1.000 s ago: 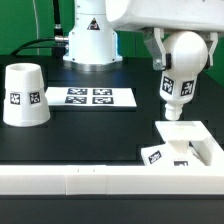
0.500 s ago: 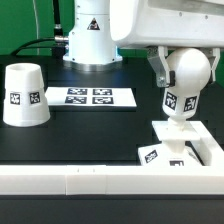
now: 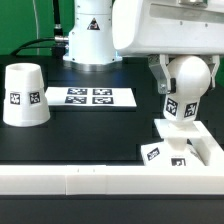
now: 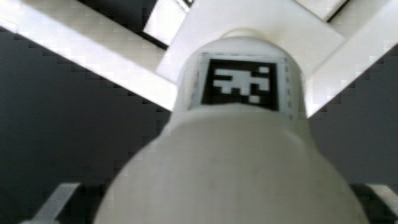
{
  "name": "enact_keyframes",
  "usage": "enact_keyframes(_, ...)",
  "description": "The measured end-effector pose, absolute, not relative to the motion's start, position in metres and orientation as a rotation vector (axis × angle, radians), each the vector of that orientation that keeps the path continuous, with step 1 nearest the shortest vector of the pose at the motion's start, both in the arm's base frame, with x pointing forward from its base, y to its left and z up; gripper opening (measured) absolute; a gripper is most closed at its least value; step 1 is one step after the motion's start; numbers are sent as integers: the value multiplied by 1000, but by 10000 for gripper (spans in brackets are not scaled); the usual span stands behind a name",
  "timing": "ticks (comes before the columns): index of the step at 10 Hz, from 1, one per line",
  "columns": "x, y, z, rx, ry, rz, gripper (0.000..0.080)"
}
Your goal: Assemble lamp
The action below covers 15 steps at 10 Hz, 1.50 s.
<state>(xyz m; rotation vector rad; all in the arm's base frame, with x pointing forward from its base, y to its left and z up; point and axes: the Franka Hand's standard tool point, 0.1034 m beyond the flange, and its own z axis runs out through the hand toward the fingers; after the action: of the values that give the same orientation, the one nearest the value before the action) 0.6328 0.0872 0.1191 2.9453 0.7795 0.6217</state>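
Note:
My gripper (image 3: 185, 75) is shut on the white ball-headed bulb (image 3: 184, 88), neck pointing down, tag facing the camera. The bulb's neck stands in or right at the top of the blocky square base (image 3: 186, 146), which sits against the rail at the exterior view's right; I cannot tell how deep it sits. In the wrist view the bulb (image 4: 222, 140) fills the frame, with its tag near the neck and the base (image 4: 231, 25) beyond it. The tapered shade (image 3: 23, 96) stands alone at the exterior view's left.
The marker board (image 3: 90, 97) lies flat behind the middle of the table. A long white rail (image 3: 70, 181) runs along the front edge. The arm's white base (image 3: 90, 35) stands at the back.
The gripper has carried the bulb down and slightly to the right, from above the base to its neck meeting the base's top.

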Motion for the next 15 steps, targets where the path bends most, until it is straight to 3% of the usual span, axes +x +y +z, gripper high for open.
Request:
enact_keyframes(5,631,87,118,2930,776,673,576)
enact_keyframes(6,631,87,118,2930,776,673,672)
enact_keyframes(8,630,88,120,2929,778,675,691)
enact_keyframes(10,629,87,127,2926,779,680,698)
enact_keyframes(14,629,84,159,2940,779,623,699)
enact_keyframes(15,629,85,159,2943,779,613,699)
